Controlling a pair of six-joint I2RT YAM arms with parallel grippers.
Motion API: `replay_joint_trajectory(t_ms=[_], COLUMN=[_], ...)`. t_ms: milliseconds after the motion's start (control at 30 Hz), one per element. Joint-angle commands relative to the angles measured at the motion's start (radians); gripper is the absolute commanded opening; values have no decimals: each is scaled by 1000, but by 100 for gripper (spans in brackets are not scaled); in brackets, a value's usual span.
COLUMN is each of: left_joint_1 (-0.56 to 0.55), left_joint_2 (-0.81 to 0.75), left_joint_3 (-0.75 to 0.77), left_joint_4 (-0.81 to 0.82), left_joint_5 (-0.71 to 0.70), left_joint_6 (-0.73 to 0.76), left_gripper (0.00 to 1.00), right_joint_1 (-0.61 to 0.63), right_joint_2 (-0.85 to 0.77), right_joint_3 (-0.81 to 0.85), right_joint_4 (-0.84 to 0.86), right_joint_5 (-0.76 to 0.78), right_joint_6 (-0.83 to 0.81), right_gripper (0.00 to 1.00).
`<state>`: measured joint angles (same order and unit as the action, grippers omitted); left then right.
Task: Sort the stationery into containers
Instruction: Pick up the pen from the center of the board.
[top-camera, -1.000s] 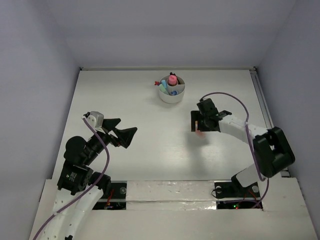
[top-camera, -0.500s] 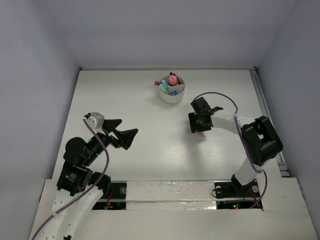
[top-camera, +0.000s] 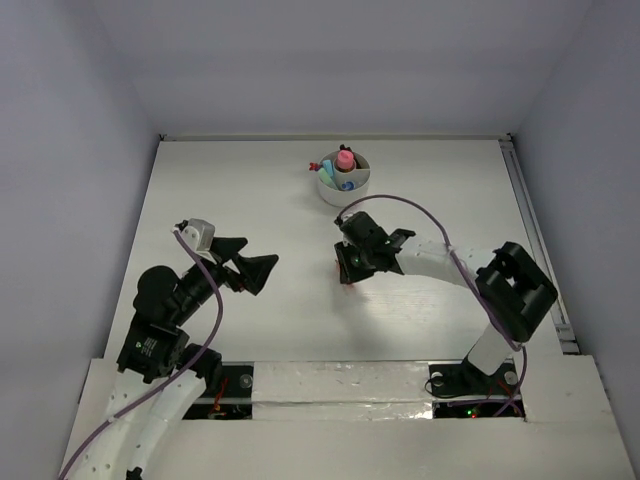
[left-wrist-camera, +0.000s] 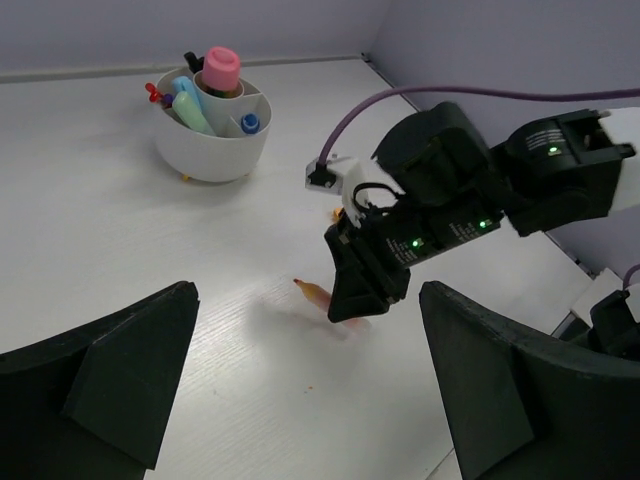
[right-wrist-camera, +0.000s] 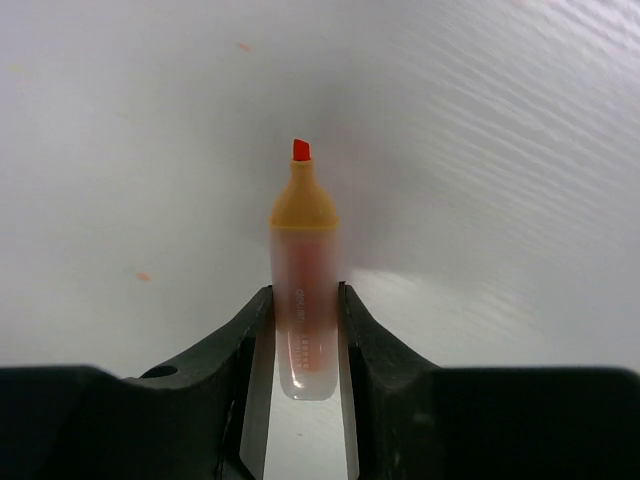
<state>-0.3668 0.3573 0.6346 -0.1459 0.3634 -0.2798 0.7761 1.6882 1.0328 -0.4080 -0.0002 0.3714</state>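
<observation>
The right hand (right-wrist-camera: 303, 305), angled down close over the white tabletop (right-wrist-camera: 480, 150), was clamped on a peach-barrelled orange-tipped highlighter (right-wrist-camera: 303, 225), while the raised left hand (left-wrist-camera: 305, 345) stood spread apart

Overhead view down over the whole table (top-camera: 280, 200); left wrist low, with the same cup (left-wrist-camera: 210, 160); right wrist close-up.

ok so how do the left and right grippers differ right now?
The left gripper has its jaws wide open and empty; the right gripper has its jaws pinching the orange highlighter. The left gripper hangs back near its base; the right gripper reaches low over the middle of the table. Both have black jaws.
</observation>
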Motion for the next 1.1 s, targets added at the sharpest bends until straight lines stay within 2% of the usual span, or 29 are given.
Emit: replay_joint_trajectory(t_ms=[0, 67, 133, 300, 467, 667, 1067], left_joint_1=[3, 3, 12, 22, 22, 45, 54], left_joint_2=[37, 51, 74, 130, 189, 249, 266], left_joint_3=[-3, -4, -7, -6, -4, 0, 4], left_joint_4=[54, 58, 60, 57, 45, 40, 34], left_joint_5=[12, 20, 25, 13, -14, -24, -47], left_joint_6=[-9, -9, -9, -12, -18, -19, -16], left_gripper=[91, 89, 84, 72, 70, 69, 51], right_joint_1=[12, 12, 23, 58, 106, 166, 224], right_joint_2=[-114, -143, -168, -145, -119, -113, -56], right_joint_3=[82, 85, 84, 50, 46, 42, 87], right_joint_4=[187, 291, 368, 681, 837, 968, 1003], right_joint_5=[-49, -63, -78, -119, -74, -41, -70], right_joint_6=[55, 76, 116, 236, 264, 277, 319], right_gripper=[16, 15, 15, 15, 15, 15, 17])
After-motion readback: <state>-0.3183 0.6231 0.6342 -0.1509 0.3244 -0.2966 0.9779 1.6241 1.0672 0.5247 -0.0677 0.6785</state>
